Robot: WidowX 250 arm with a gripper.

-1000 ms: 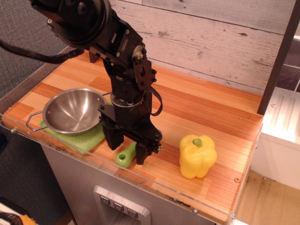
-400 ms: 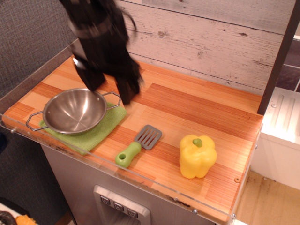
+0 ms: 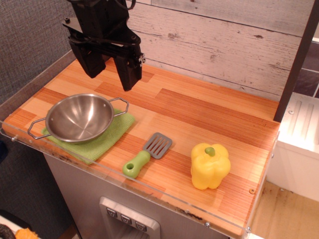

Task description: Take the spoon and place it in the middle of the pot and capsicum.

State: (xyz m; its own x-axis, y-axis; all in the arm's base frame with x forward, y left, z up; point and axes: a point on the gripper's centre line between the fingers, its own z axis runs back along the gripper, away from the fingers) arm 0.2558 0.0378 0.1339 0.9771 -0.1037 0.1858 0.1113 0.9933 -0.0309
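Note:
The spoon [image 3: 148, 154], a grey slotted head with a lime-green handle, lies flat on the wooden counter between the pot and the capsicum. The steel pot [image 3: 79, 117] sits at the left on a green cloth. The yellow capsicum [image 3: 210, 166] stands upright at the front right. My black gripper [image 3: 110, 74] hangs open and empty high above the counter's back left, above and behind the pot, well away from the spoon.
A green cloth [image 3: 107, 139] lies under the pot. A clear acrylic rim [image 3: 149, 191] runs along the counter's front edge. A plank wall [image 3: 214, 45] stands behind, and a dark post [image 3: 296, 64] at the right.
My gripper has let go of the spoon, which now lies on the counter. The gripper has risen and moved up and back to the left, above the pot.

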